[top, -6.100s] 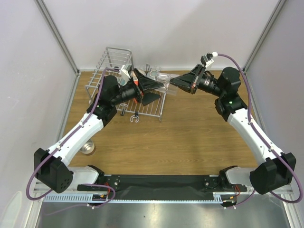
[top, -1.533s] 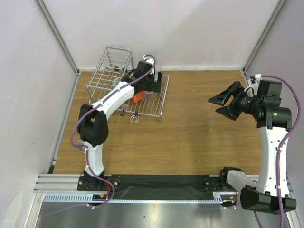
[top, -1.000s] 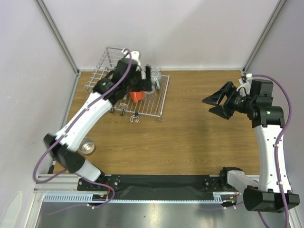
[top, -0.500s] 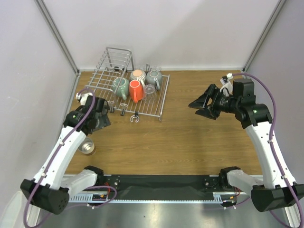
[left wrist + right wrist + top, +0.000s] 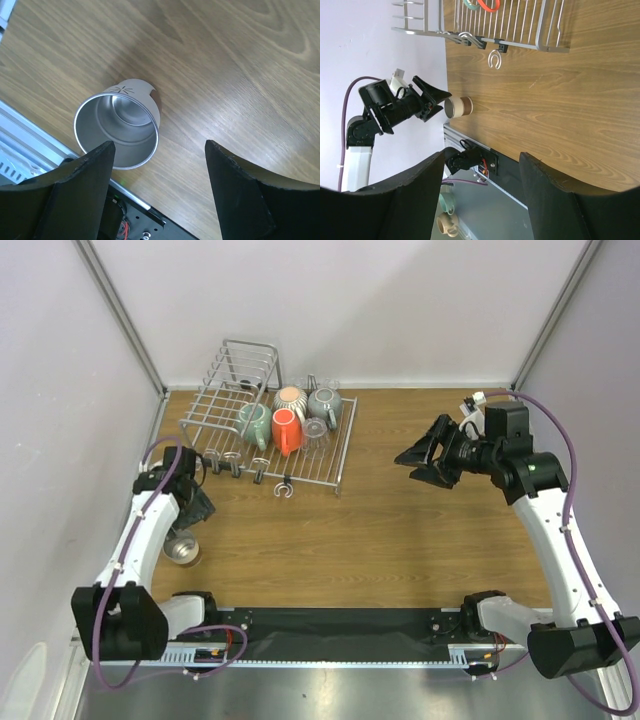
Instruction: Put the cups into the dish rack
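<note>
Cup (image 5: 117, 131) beyond spread, empty left hand (image 5: 157, 146): steel inside (overhead, only a disc)

The wooden table (image 5: 400, 530) is carrying three things. The dish rack (image 5: 330, 465) is sitting at the far left corner. A small C-shaped hook (image 5: 283, 490) is lying just beside the rack's front edge. A metal cup (image 5: 182, 551) with a brown base is standing mouth up near the near left edge, well apart from the rack.

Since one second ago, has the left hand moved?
Yes. The left hand left the dish rack and came toward the near edge, now by the metal cup.
</note>
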Tool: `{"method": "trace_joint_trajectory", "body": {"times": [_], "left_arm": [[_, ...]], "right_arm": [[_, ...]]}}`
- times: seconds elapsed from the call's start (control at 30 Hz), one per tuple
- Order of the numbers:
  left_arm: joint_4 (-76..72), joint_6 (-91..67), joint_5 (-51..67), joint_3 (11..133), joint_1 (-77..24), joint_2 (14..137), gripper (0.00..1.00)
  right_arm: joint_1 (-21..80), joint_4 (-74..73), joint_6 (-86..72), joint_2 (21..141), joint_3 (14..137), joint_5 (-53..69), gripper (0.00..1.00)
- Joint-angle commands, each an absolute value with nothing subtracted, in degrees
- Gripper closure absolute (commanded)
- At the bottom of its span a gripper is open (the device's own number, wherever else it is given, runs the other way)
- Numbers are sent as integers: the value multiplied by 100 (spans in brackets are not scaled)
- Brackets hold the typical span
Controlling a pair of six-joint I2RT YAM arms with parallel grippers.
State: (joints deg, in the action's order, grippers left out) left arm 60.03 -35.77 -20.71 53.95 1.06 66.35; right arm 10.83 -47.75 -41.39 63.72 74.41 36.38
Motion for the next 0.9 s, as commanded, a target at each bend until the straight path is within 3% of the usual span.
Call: {"method": "trace_joint_trajectory", "body": {"times": [0.0, 0.27, 0.4, 0.47, 0.53, 0.6, 0.63, 0.73, 0.87], "left_arm": [[5818, -3849, -1986, 5291, 237, 6864, 23], [5406, -4105, -1750, 4887, 501, 7302, 31], [5204, -4078, -1652, 4817, 554, 7593, 47], [5107, -4078, -1661, 4781, 554, 7646, 49], [5063, -4061, -1609, 4807, 554, 7717, 67], [5062, -3990, -1538, 4904, 554, 7760, 94], [5097, -3990, -1512, 4922, 562, 7769, 100], [5220, -4034, -1258, 5018, 554, 7551, 100], [5747, -4200, -57, 5150, 562, 6892, 99]], "right_arm": [[1099, -4720, -4008, 6433, 7734, 3586, 32], [1099, -4720, -3990, 6521, 7778, 3542, 32], [1107, -4755, -3982, 6565, 7840, 3516, 32], [1107, -4764, -3973, 6592, 7884, 3498, 32], [1090, -4781, -3973, 6600, 7910, 3481, 32], [1099, -4790, -3964, 6627, 7936, 3480, 32], [1107, -4799, -3981, 6627, 7954, 3480, 32], [1107, -4799, -3990, 6688, 7989, 3489, 32], [1160, -4720, -3999, 6750, 8007, 3542, 32]]}}
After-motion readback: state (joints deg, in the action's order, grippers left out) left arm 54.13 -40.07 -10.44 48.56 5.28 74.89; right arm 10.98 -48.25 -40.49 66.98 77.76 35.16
